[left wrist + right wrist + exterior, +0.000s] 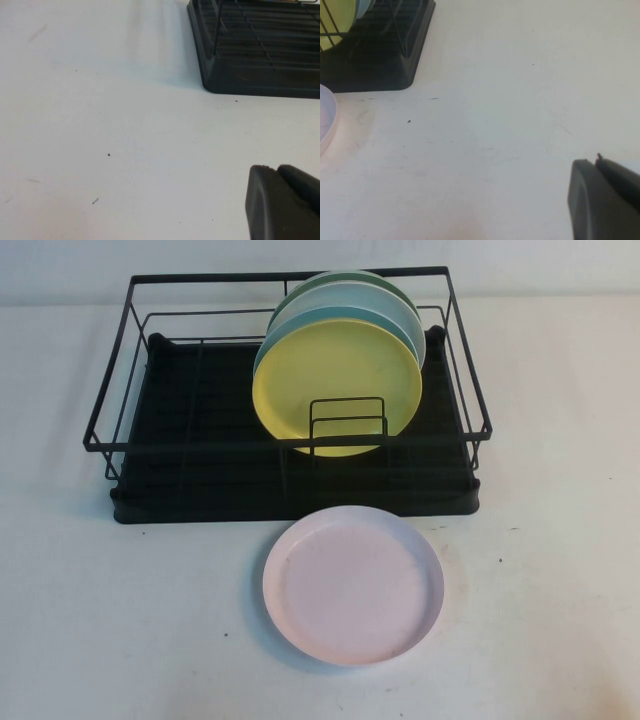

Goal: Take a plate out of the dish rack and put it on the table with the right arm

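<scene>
The job looked done: the left gripper (282,202) sat over bare table (80,620) beside the dish rack (200,475), and I could not tell its grip. The rack held a yellow plate (335,375) upright, with blue and green ones behind. The pink plate (353,585) lay flat just before it, and the right gripper (605,200) was off to the right, closed and empty.

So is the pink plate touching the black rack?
Touching. In the high view no white table shows between the pink plate and the rack. Both end effectors sit over bare table, off to the sides.
</scene>
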